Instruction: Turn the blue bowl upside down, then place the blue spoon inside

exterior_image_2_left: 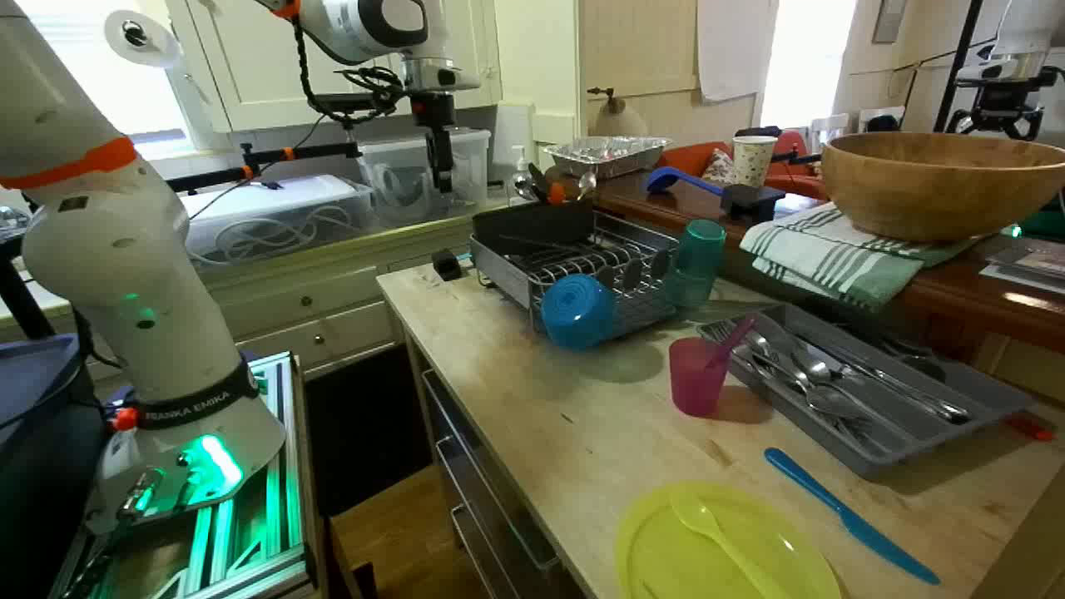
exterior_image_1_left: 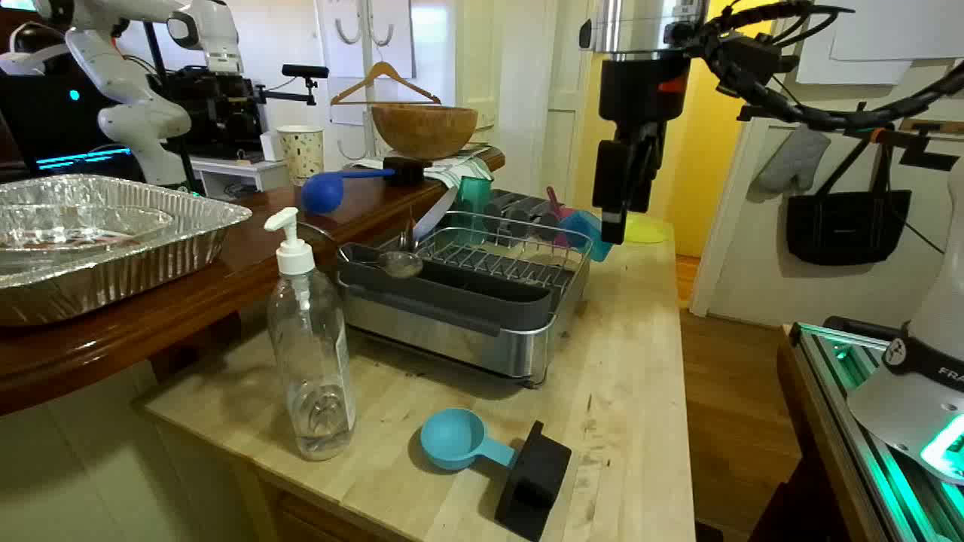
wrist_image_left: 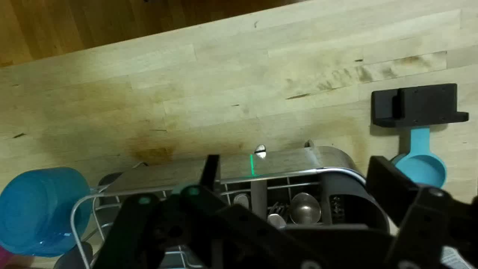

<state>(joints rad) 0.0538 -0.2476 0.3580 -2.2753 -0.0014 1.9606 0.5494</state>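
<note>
Nearest in an exterior view, the blue spoon (exterior_image_1_left: 454,438) lies on the pale wooden table (exterior_image_1_left: 636,421), its round cup to the left and its short, flat handle running right and slightly nearer, into a black block (exterior_image_1_left: 536,482). In the wrist view its long axis crosses the table, the block end toward the table's edge, the hollow facing up. It is plain light blue, with a smooth cup.

Behind it to the left, a clear pump bottle (exterior_image_1_left: 312,361) stands upright. Next comes the steel-sided dish rack (exterior_image_1_left: 444,339), with a dark caddy (exterior_image_1_left: 459,290) along its near side. The gripper (wrist_image_left: 295,164) points down overhead, its 2 fingers spread wide; the rack's metal wall shows below, between them.

At the rack's far end the blue bowl (exterior_image_2_left: 578,309) is tipped on its side against the wires. Its base, marked with rings, faces outward, so its axis runs roughly along the rack; the mouth is turned out of sight. The plastic is glossy, translucent and rounded, a deeper blue than the spoon.

Past it are a pink cup (exterior_image_2_left: 697,378) and a yellow-green dish (exterior_image_2_left: 653,541). On the dark counter, a dark-blue ladle (exterior_image_1_left: 322,194) and, farther off, a wooden bowl (exterior_image_1_left: 425,129).
</note>
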